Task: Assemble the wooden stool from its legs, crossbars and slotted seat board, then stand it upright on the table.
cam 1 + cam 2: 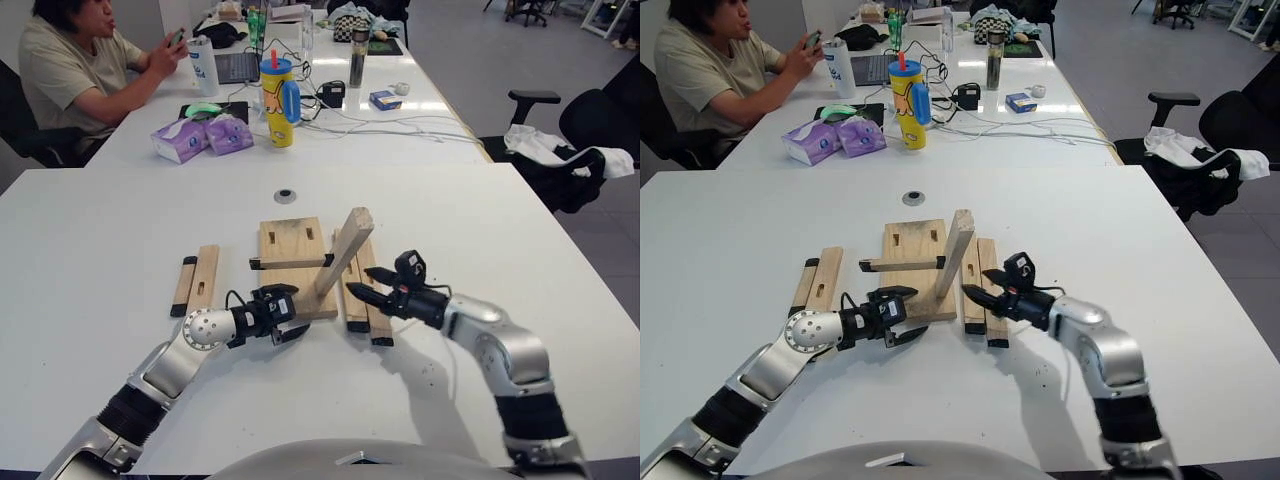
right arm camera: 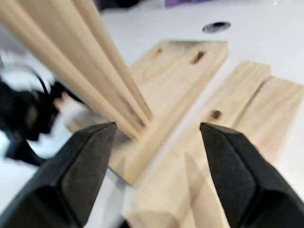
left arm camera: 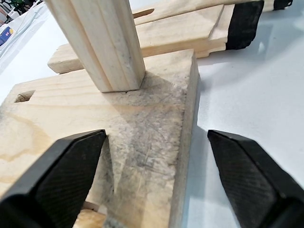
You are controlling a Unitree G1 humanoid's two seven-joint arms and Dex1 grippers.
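Observation:
The slotted seat board (image 1: 288,243) lies flat at the table's middle. One wooden leg (image 1: 345,252) stands tilted in the slot at its near right corner (image 3: 102,42). A crossbar (image 1: 290,262) with black ends juts from this leg above the board. Two more legs (image 1: 367,292) lie side by side just right of the board, and another leg and a shorter piece (image 1: 197,280) lie to its left. My left gripper (image 1: 283,318) is open at the board's near edge, its fingers straddling the corner (image 3: 156,175). My right gripper (image 1: 357,292) is open over the lying legs, close to the tilted leg's base (image 2: 156,166).
A round cable grommet (image 1: 287,196) sits in the table behind the board. The adjoining far table holds a yellow cup (image 1: 278,100), tissue packs (image 1: 205,135) and cables. A black office chair (image 1: 570,150) stands off the right edge. Bare white tabletop lies to both sides.

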